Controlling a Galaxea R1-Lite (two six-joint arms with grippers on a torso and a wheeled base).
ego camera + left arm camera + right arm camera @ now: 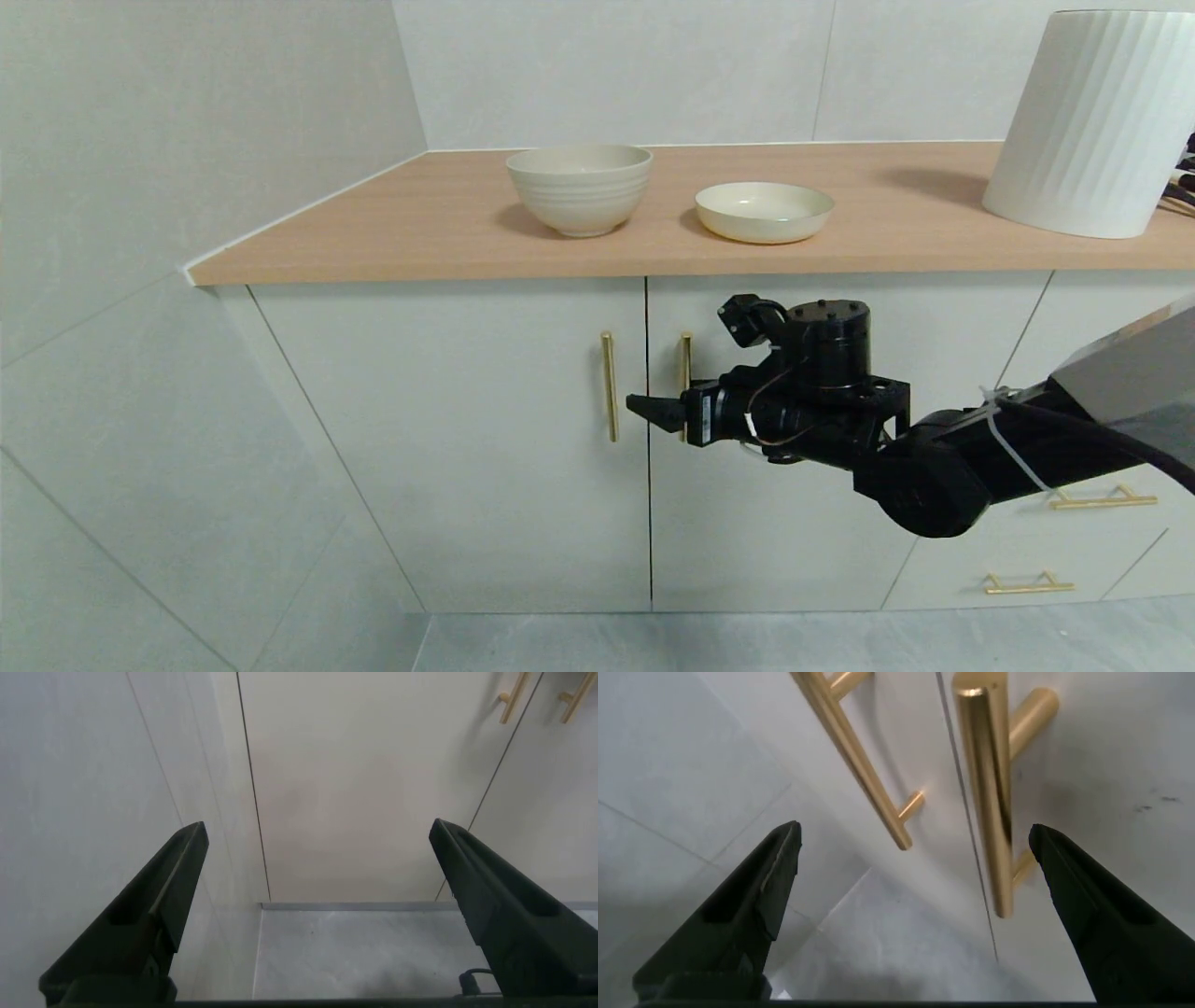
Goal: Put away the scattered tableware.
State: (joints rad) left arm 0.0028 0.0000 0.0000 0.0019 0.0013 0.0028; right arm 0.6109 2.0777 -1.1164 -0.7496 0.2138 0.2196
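The right gripper (653, 411) is level with the cabinet doors below the worktop (448, 233), its dark tip at the seam between the two doors. Its fingers (757, 896) are spread wide and hold nothing. In the right wrist view the two upright gold handles lie ahead of the open gap. The right door's handle (985, 784) is the nearer one, and the left door's handle (850, 756) is just beyond the seam. Whether the gripper touches either handle cannot be told. Both doors are closed.

The left gripper (318, 831) hangs low with its fingers also spread apart and nothing between them. It faces a pale cabinet front and the grey floor (374, 952).

Up on the worktop, a deep cream bowl (579, 187) stands upright towards the left end. A shallow cream dish (764, 211) sits near it on the right, apart from it, and both are empty. Farther right, well apart from the dish, a tall white ribbed container (1092, 121) stands on the worktop. Below it, to the right of the doors, two drawers carry horizontal gold pulls (1102, 501), one above the other.
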